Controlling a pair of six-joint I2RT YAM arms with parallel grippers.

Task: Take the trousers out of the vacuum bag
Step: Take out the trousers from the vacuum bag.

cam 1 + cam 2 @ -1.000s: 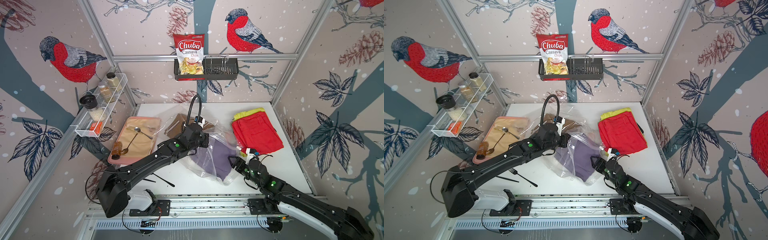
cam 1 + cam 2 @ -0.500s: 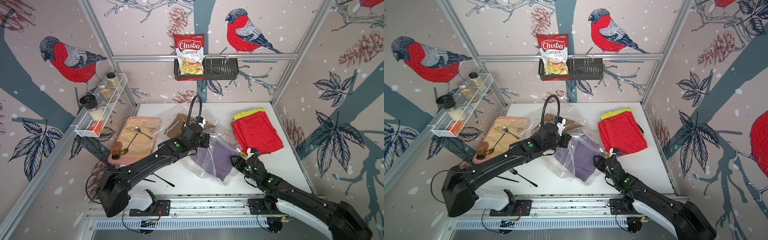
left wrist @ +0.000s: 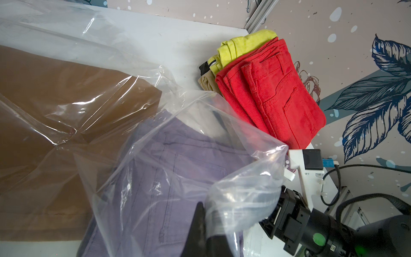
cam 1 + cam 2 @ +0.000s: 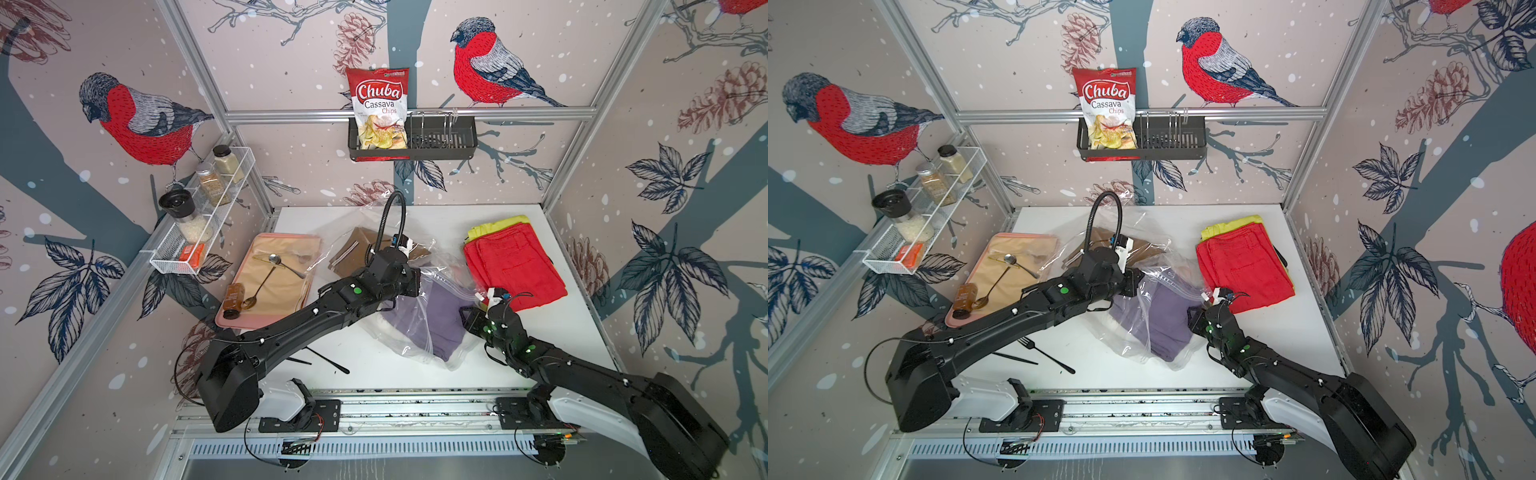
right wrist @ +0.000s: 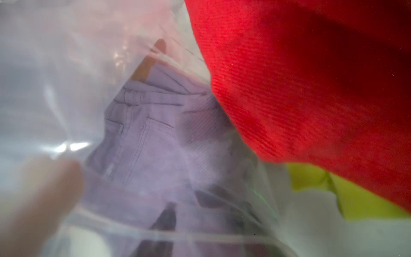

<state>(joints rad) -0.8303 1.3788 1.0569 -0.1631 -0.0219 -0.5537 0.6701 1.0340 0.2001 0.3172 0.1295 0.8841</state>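
Note:
The clear vacuum bag [image 4: 401, 347] [image 4: 1129, 336] lies mid-table. Purple trousers [image 4: 444, 316] [image 3: 178, 178] [image 5: 155, 144] and mustard-brown trousers [image 4: 353, 253] [image 3: 55, 100] are inside it. My left gripper [image 4: 413, 282] [image 3: 203, 209] is shut on a fold of the bag's plastic at its mouth. My right gripper [image 4: 465, 316] [image 4: 1194, 318] [image 5: 193, 207] reaches into the mouth. Its blurred fingers stand apart behind plastic with purple cloth between them, and I cannot tell if they clamp it. Red trousers [image 4: 511, 266] [image 3: 278, 95] lie on yellow-green trousers [image 4: 498, 226] at the right, outside the bag.
A pink tray [image 4: 266, 322] with spoons and a brown bottle [image 4: 232, 297] sits at the left. A fork [image 4: 1038, 351] lies near the front edge under my left arm. A wire shelf [image 4: 199, 216] and a basket with a chips packet [image 4: 378, 108] hang on the walls.
My right gripper has pushed left and forward into the bag's mouth onto the purple trousers, and its jaws have narrowed. The left arm has held the bag still.

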